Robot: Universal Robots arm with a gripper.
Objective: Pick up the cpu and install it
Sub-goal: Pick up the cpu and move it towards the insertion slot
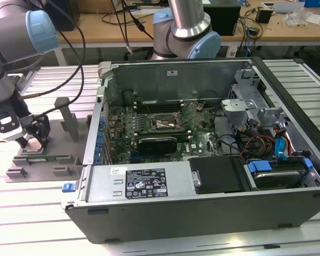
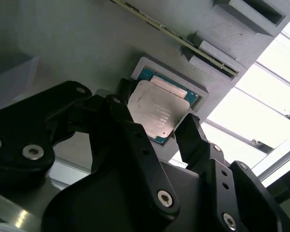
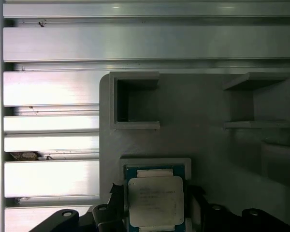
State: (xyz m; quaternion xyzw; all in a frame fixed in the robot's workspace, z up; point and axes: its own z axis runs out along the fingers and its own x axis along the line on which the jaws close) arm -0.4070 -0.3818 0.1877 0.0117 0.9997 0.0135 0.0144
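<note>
The cpu (image 2: 158,110) (image 3: 156,200) is a small square chip with a silver-grey lid on a green base. It lies in a shallow pocket of the grey fixture tray (image 1: 42,160) (image 3: 208,145). My gripper (image 1: 34,140) (image 2: 157,115) (image 3: 157,205) is down over that pocket at the exterior view's left. One black finger (image 2: 122,94) stands just off one edge of the chip and the other finger (image 2: 191,133) stands just off the opposite edge. The chip still rests level in the pocket. The motherboard socket (image 1: 159,124) lies open inside the computer case (image 1: 202,213).
The case's tall side wall (image 1: 93,133) stands between the tray and the motherboard. Upright grey posts (image 1: 68,114) and recesses (image 3: 134,104) rise from the tray near the gripper. A second arm's base (image 1: 186,26) stands behind the case. Cables and drives (image 1: 272,160) fill the case's right side.
</note>
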